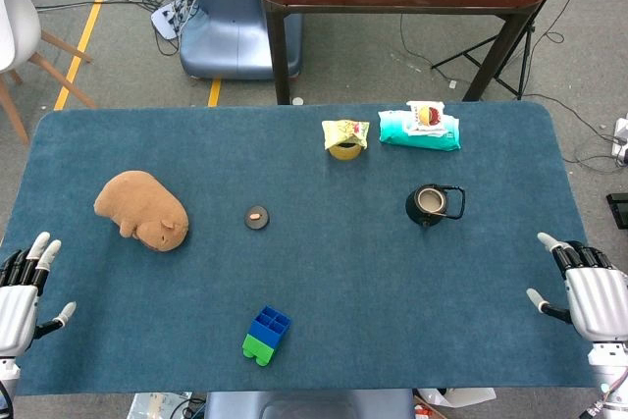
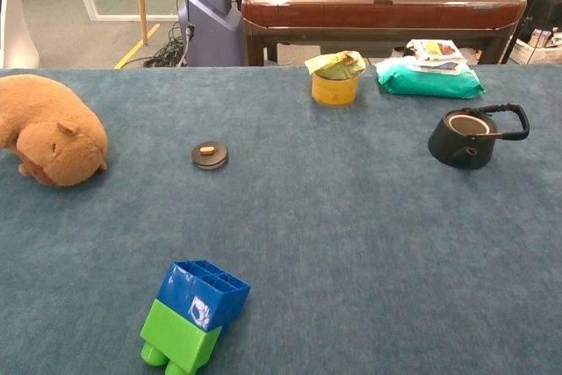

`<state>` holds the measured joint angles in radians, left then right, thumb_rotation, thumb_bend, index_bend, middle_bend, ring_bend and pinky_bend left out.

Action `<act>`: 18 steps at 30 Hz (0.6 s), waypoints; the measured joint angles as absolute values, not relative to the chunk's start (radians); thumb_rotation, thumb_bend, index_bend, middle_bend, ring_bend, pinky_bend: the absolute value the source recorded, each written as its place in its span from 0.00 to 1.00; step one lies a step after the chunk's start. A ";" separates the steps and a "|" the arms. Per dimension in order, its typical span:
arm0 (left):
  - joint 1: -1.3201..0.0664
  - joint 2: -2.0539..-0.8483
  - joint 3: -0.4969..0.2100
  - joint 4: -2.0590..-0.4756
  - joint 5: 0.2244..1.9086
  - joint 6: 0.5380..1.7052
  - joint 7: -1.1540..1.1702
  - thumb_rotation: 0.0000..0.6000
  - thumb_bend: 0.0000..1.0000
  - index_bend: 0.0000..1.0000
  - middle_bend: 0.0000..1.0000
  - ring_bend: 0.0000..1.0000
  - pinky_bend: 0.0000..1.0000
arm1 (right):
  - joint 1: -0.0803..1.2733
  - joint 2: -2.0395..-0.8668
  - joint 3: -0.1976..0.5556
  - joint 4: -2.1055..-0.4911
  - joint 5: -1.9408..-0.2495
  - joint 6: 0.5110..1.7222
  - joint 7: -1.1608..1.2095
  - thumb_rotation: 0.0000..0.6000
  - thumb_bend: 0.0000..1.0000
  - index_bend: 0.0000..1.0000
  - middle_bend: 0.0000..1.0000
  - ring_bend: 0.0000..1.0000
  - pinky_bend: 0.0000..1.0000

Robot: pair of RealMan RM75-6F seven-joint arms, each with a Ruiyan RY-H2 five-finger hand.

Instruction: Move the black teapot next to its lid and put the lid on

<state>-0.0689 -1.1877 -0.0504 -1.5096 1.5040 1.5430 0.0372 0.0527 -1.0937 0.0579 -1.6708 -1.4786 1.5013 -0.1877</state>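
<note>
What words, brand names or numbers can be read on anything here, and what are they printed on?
No text can be read in either view.
Yellow snack cup: printed lid, too blurred to read.
Green wipes pack: no legible lettering.
Small packet on the wipes: print too small to read.
Blue block: a pale mark on its side, not readable.
Black teapot and lid: no markings visible.

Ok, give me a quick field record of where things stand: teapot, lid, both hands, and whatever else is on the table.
teapot: black teapot upright on the table's right side, mouth uncovered
lid: round lid lying flat near the table's middle, well apart from the teapot
left hand: left hand at the near left edge, holding nothing
right hand: right hand at the near right edge, holding nothing
other items: plush toy, blue-green block, yellow cup, wipes pack
task progress: not started
</note>
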 measured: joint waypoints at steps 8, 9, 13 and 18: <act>-0.067 -1.185 -0.051 -1.509 1.509 1.547 0.033 1.00 0.21 0.00 0.01 0.05 0.03 | 0.050 -1.095 0.059 -1.673 -1.475 1.503 -0.196 1.00 0.16 0.21 0.32 0.22 0.25; -0.068 -1.185 -0.051 -1.510 1.510 1.547 0.034 1.00 0.21 0.00 0.01 0.05 0.03 | 0.050 -1.096 0.059 -1.672 -1.476 1.503 -0.194 1.00 0.15 0.21 0.32 0.22 0.25; -0.070 -1.185 -0.050 -1.515 1.518 1.549 0.040 1.00 0.21 0.00 0.01 0.05 0.03 | 0.053 -1.096 0.059 -1.665 -1.475 1.495 -0.199 1.00 0.15 0.21 0.32 0.22 0.25; -0.069 -1.177 -0.045 -1.523 1.524 1.549 0.042 1.00 0.21 0.00 0.01 0.05 0.03 | 0.076 -1.103 0.068 -1.662 -1.468 1.467 -0.243 1.00 0.15 0.21 0.32 0.22 0.26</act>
